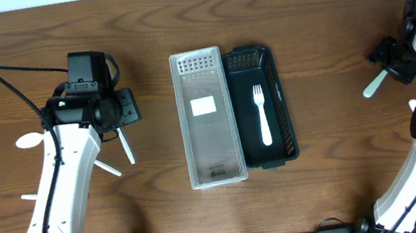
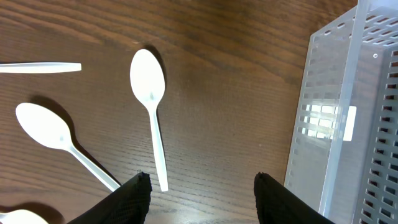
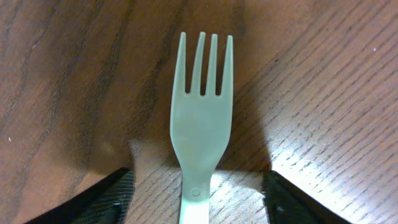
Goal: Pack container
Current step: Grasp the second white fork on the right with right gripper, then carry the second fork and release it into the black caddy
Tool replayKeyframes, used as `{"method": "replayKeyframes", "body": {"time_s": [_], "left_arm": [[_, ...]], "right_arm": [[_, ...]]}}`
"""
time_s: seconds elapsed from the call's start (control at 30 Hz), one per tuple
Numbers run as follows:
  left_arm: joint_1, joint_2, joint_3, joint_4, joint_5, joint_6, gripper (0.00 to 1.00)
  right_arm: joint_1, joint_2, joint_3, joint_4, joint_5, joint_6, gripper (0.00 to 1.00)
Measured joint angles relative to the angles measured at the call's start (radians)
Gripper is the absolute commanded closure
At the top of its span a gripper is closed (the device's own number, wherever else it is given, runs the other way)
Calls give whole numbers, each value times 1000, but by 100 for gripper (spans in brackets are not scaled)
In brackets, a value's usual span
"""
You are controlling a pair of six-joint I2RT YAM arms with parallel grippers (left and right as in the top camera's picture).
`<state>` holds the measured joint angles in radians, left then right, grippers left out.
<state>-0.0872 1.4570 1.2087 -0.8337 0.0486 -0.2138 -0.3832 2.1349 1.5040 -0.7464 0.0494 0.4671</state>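
Wooden table [image 1: 175,6], fork [image 3: 200,124] between right fingers [image 3: 106,199]

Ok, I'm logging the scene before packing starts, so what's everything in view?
clear container: 1, clear, table centre
black container: 1, black, beside the clear one, on the right arm's side
white fork: 1, white, in the black container
pale fork: 1, pale green, on the table between the right fingers
spoons: 2, white, on the table by the left arm
other cutlery: 2, white, same spot, kind unclear
table: 1, brown wood
left gripper: open
right gripper: open
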Motion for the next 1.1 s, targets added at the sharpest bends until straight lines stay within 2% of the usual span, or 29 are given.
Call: {"method": "replayKeyframes", "body": {"time_s": [0.07,0.17,0.53,0.9,1.1], "left_arm": [[0,0,0,0,0,0,44],[0,0,0,0,0,0,44],[0,0,0,0,0,0,44],[0,0,0,0,0,0,44],[0,0,0,0,0,0,44]], "right_arm": [[0,0,0,0,0,-6,53],[0,0,-1,-1,0,-3,66],[0,0,-2,-2,-1,-5,99],[7,-18,0,-66,-1,-22,99],[113,-211,1,-119,-27,-85,99]]}}
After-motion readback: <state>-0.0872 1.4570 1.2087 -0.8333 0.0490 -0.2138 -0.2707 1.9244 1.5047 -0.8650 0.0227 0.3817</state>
